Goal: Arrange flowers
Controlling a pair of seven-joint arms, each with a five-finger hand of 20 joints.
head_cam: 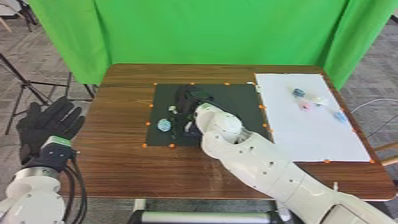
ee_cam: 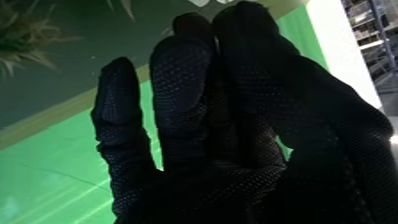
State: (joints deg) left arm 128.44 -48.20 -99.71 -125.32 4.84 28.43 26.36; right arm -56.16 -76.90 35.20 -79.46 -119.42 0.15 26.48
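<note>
Flowers: one blue bloom (head_cam: 164, 125), on the dark mat (head_cam: 235, 95), near its left edge; a mixed group (head_cam: 305, 106), blue, pink and white, on the white sheet (head_cam: 311, 140), toward its far right corner.
Right hand (head_cam: 188, 94): over the mat's far left part; fingers extended and lightly bent, one apart, the others close together; whether anything lies between them, cannot tell. Spiky leaves (ee_cam: 35, 37) near it, apart from the fingers.
Left hand (head_cam: 51, 122): fingers close together, beyond the tabletop's left edge.
Tabletop (head_cam: 115, 155): brown wood, mat mid-surface, sheet along the right edge, orange markers (head_cam: 172, 146) around both.
Room: green curtain (head_cam: 204, 30) behind the far edge; grey carpet (head_cam: 67, 65); black stand at left.
</note>
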